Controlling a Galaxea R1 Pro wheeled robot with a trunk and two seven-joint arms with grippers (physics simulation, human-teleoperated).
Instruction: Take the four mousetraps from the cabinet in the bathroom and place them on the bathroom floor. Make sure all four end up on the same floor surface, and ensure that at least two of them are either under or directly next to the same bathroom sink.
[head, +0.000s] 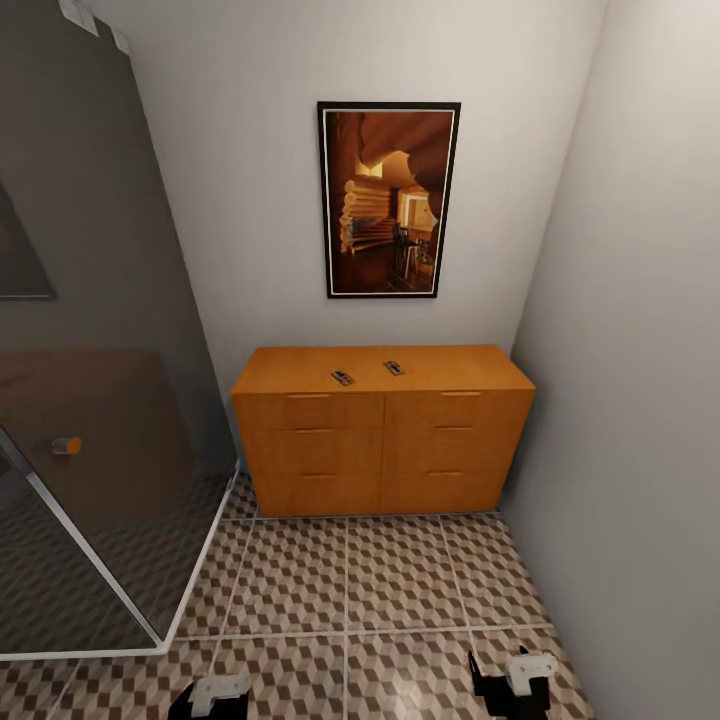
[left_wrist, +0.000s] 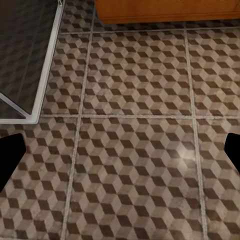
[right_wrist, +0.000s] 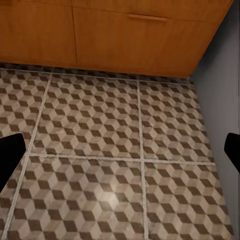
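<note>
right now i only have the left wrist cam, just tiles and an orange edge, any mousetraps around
Observer: Yes, in the head view two mousetraps lie on the cabinet top: the left trap and the right trap.
Operator: are they touching
Observer: No, they lie apart, near the middle of the top.
Operator: drawers open
Observer: All the drawer fronts look shut.
Operator: right gripper holding anything
Observer: The right gripper holds nothing; its wrist view shows fingers wide over the bathroom floor.

My left gripper (head: 218, 697) and right gripper (head: 512, 685) at the head view's lower edge are black-bodied with white housings, fingertips plain black.
</note>
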